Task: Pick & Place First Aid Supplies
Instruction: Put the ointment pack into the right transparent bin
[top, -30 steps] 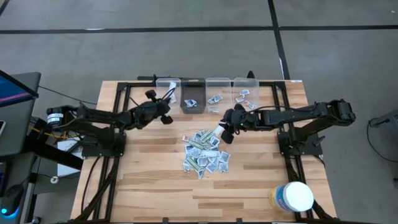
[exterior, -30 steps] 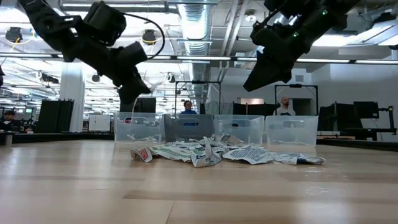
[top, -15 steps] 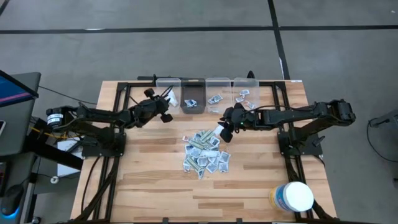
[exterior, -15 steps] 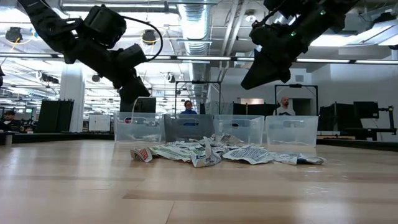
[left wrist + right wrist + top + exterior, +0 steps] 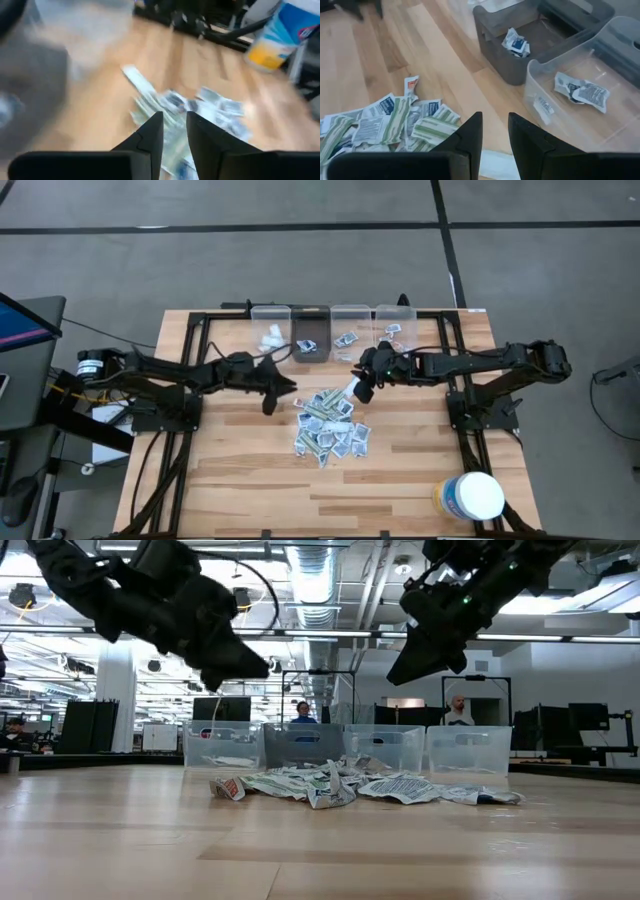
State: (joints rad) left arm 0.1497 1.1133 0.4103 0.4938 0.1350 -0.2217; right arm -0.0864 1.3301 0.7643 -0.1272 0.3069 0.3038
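The first aid supplies lie as a loose pile of small white-grey packets at the table's middle, and a few more lie in the bins along the far edge. My left gripper hovers just left of the pile, pointing at it. It is open, with nothing between its fingers. My right gripper hangs over the pile's far right edge, between the pile and the bins, part open, with nothing between its fingers. A white packet lies in the leftmost clear bin. My right gripper holds nothing between its two fingers; in the wrist view a strip of another white packet shows low between them. The fingers slant down from the table's right. The packet lies on the table at the pile's far right edge.
Along the far edge stand a clear bin, a dark bin and two more clear bins. A white round tub with a yellow label stands at the near right corner. Bare wood lies left and near of the pile.
My left gripper has let go of a white packet over the leftmost bin, where the packet now lies. It has then swung away from the bins toward the pile, rolling its wrist as it went. My right gripper has kept still, empty.
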